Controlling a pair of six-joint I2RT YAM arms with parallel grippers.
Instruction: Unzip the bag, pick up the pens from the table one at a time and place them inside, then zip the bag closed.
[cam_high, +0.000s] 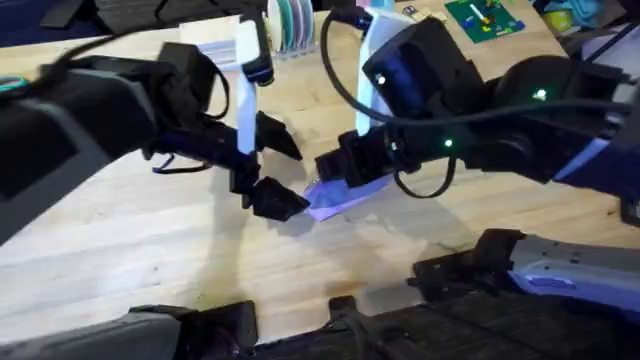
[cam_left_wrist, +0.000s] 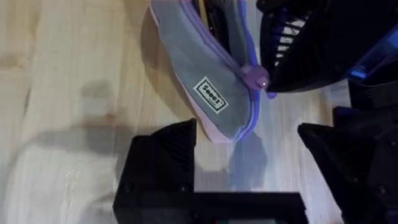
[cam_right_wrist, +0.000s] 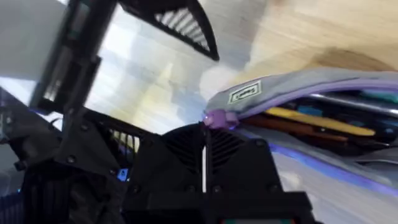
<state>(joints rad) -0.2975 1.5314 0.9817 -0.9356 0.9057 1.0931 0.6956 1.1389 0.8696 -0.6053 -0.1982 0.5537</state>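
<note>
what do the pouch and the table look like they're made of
The pouch looks like soft matte woven fabric, lavender-grey: it sags and carries a sewn-on label. The table looks like light wood with a smooth finish, showing grain and plank seams.

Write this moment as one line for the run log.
phase: zipping | pouch: open, pens inside | right gripper: shut on zipper pull | left gripper: open, beside pouch end | table

Only writing I can spot is a little white label sewn on the side of the bag. Looks like "Sweet" or something close, honestly can't make it out for sure. Nothing else readable.
</note>
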